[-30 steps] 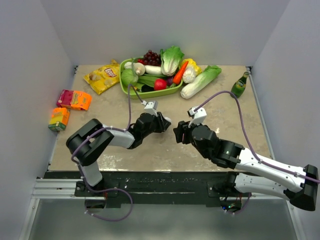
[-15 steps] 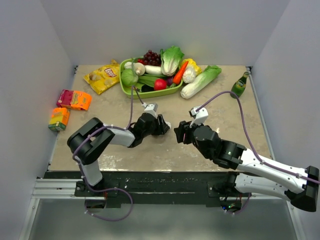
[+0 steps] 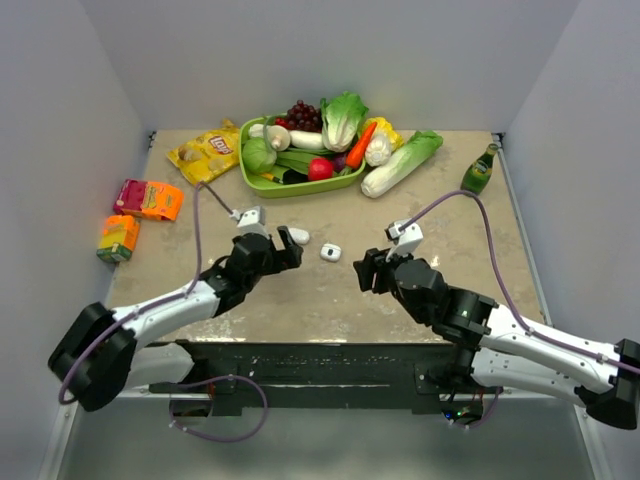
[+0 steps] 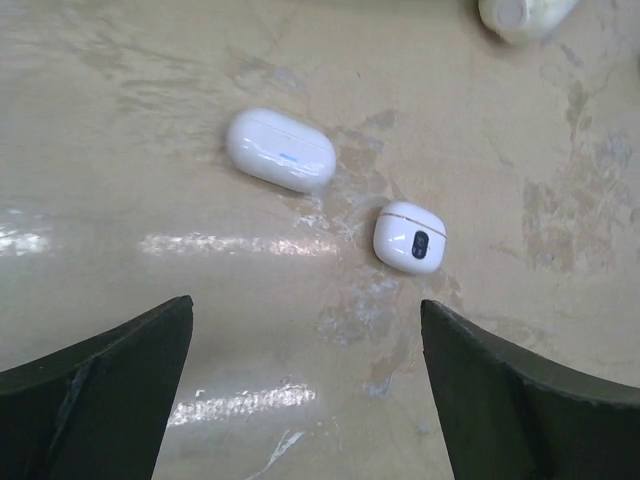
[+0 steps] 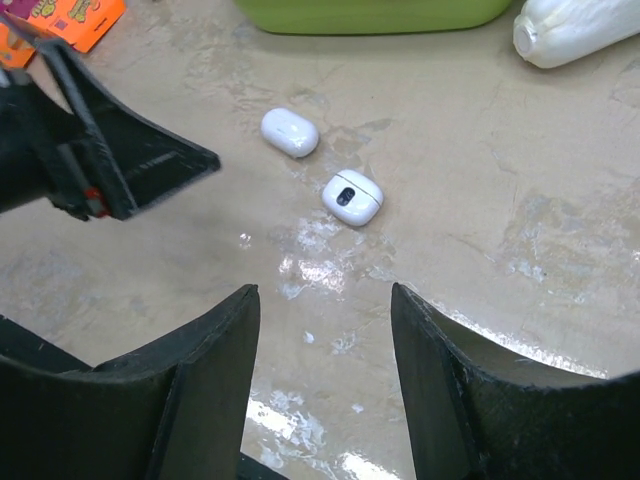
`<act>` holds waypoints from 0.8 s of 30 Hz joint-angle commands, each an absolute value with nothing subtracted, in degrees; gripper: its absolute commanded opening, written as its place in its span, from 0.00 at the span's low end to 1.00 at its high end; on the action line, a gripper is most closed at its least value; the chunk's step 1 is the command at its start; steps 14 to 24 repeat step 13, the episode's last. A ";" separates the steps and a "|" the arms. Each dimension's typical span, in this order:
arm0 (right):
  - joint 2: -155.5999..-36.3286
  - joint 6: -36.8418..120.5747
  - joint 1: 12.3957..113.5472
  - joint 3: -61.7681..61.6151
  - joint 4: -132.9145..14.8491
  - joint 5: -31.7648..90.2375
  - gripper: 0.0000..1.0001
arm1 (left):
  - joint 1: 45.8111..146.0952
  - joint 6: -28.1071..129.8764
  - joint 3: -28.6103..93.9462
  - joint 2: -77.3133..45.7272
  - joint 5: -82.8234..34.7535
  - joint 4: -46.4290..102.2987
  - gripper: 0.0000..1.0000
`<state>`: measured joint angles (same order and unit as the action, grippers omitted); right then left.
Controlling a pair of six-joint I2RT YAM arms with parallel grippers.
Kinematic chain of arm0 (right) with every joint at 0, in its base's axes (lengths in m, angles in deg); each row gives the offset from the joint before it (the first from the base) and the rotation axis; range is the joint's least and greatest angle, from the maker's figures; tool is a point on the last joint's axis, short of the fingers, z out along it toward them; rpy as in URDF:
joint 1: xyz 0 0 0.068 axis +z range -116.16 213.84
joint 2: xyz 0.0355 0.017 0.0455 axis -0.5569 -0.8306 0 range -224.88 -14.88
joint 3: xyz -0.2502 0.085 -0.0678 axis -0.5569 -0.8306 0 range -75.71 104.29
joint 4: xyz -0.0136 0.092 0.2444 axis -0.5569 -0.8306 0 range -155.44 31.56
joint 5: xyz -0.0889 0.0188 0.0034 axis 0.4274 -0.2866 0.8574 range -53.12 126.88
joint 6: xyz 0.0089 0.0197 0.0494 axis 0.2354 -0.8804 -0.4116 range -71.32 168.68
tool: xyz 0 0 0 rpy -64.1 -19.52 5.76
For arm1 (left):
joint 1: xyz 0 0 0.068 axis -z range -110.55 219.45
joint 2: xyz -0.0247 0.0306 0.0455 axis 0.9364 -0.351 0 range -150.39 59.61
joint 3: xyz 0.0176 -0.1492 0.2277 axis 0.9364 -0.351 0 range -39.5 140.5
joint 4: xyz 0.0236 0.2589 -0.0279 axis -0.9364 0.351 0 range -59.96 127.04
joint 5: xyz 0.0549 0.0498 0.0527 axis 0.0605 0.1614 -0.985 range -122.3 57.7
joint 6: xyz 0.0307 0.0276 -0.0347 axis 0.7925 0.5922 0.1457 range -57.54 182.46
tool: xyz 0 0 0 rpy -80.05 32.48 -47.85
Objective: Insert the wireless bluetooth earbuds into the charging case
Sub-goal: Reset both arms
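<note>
Left gripper (image 4: 305, 300): jaws spread wide, nothing between them, over the bare table (image 4: 120, 90). In its wrist view two white cases lie just beyond the fingertips. The long case (image 4: 280, 150) sits upper centre, a little left of the middle. The round case (image 4: 409, 237) sits to its lower right, near it but not touching.

Long case: lying flat, with a faint bluish mark on the side facing us. Round case: a thin gold seam and a dark oval spot face up. Both look closed. We cannot see the earbuds in any view.

Right gripper (image 5: 325, 290): jaws also apart and empty. In its wrist view the round case is at mid-frame and the long case is up and to the left of it. The left gripper's dark fingers come in from the left edge, clear of both cases.

Top view: both cases sit at the centre of the frame, between the two grippers. The long case is just beside the left gripper's fingertips. The round case is roughly midway between the grippers, and neither touches it.

Background, top view: a green tray (image 3: 300, 190) of vegetables at top centre, a yellow chip bag (image 3: 205, 152) to its left and a green bottle (image 3: 479, 170) at the right.
</note>
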<state>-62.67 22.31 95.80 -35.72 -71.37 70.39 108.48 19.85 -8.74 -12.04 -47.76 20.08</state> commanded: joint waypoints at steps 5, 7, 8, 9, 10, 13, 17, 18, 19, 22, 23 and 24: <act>-56.20 25.21 95.90 -42.92 -59.76 69.84 0.63 | 108.21 11.14 -13.22 2.03 -61.91 29.68 1.00; -56.28 25.31 95.81 -43.10 -59.23 70.10 0.70 | 108.30 9.38 -11.82 2.22 -62.62 33.17 1.00; -56.80 24.08 95.89 -43.02 -59.23 70.54 0.90 | 108.21 10.07 -11.21 1.70 -62.10 33.46 1.00; -56.98 23.90 95.90 -42.93 -58.97 70.19 0.98 | 108.21 12.26 -9.98 1.35 -61.31 33.64 1.00; -57.42 23.81 95.90 -42.67 -58.96 69.93 0.98 | 108.21 12.45 -9.62 0.91 -60.95 34.60 1.00; -59.09 22.76 95.90 -40.83 -60.80 70.63 0.98 | 108.21 15.08 -7.95 -0.59 -59.64 36.01 1.00; -59.09 22.76 95.90 -40.83 -60.80 70.63 0.98 | 108.21 15.08 -7.95 -0.59 -59.64 36.01 1.00; -59.09 22.76 95.90 -40.83 -60.80 70.63 0.98 | 108.21 15.08 -7.95 -0.59 -59.64 36.01 1.00; -59.09 22.76 95.90 -40.83 -60.80 70.63 0.98 | 108.21 15.08 -7.95 -0.59 -59.64 36.01 1.00; -59.09 22.76 95.90 -40.83 -60.80 70.63 0.98 | 108.21 15.08 -7.95 -0.59 -59.64 36.01 1.00; -59.09 22.76 95.90 -40.83 -60.80 70.63 0.98 | 108.21 15.08 -7.95 -0.59 -59.64 36.01 1.00; -59.09 22.76 95.90 -40.83 -60.80 70.63 0.98 | 108.21 15.08 -7.95 -0.59 -59.64 36.01 1.00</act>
